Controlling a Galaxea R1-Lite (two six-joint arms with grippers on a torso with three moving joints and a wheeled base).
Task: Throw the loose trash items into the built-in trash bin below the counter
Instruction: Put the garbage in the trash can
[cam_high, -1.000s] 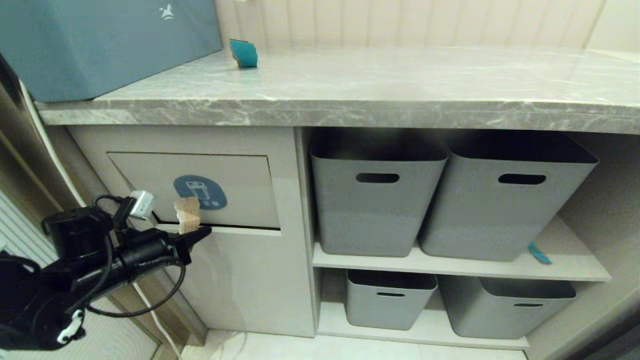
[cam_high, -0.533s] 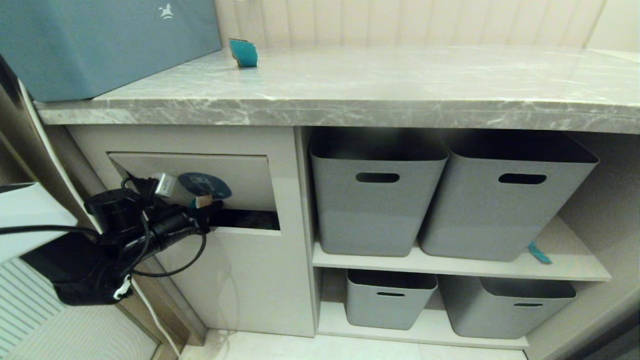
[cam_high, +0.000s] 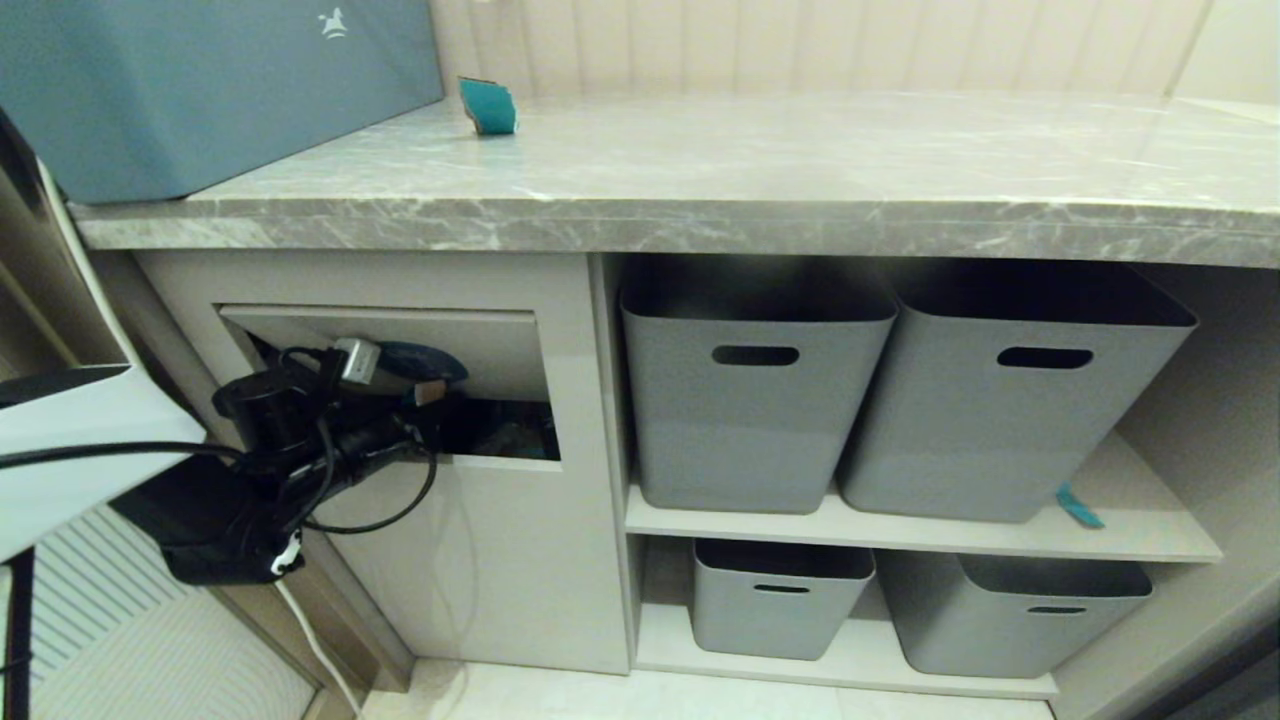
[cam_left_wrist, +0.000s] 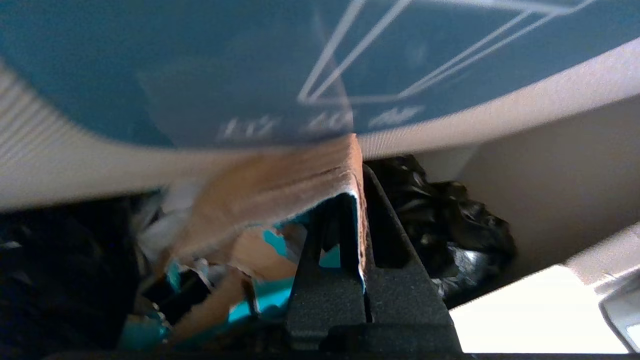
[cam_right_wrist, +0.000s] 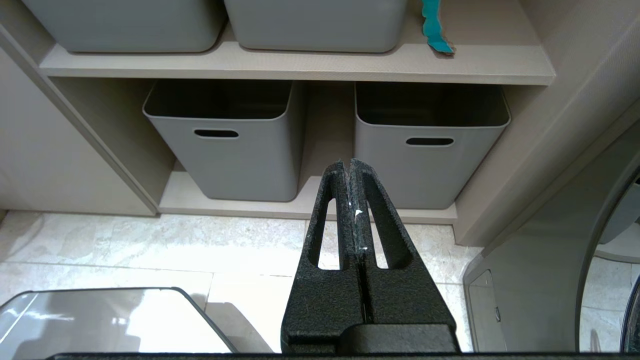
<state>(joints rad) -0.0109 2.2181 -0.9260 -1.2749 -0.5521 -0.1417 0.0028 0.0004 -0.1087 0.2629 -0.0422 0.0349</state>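
Built-in trash bin (cam_high: 480, 560) set in the beige cabinet front directly under the left part of the counter (cam_high: 700, 170). Flap (cam_high: 500, 345) tilted inward, dark opening below it, round blue sticker (cam_high: 425, 362) partly hidden. Inside the bin: black bag (cam_left_wrist: 450, 225), torn brown and teal scraps (cam_left_wrist: 260, 295).

Left gripper (cam_high: 425, 420) pushed against the flap at the bin's opening, fingers (cam_left_wrist: 395, 280) pinched narrow on a piece of brown cardboard (cam_left_wrist: 280, 190) with a teal underside. Cardboard edge pressed up against the flap, right at the sticker. Black cables looped around the wrist, just left of the bin opening.

Right gripper (cam_right_wrist: 350, 172) away from the bin, pointing forward and slightly down toward the lower shelf, fingers closed together with nothing between them.

To the right of the bin, open shelving: two large grey tubs (cam_high: 760, 390) on the upper shelf (cam_high: 900, 535), two smaller grey tubs (cam_high: 780, 595) on the lower one. Small teal scrap (cam_high: 1078, 507) lying on the upper shelf, just right of the outer large tub.

Above the bin, on the counter: long blue-teal box (cam_high: 220, 90) at the left end, teal scrap of paper (cam_high: 488, 107) just right of the box, near the back wall.
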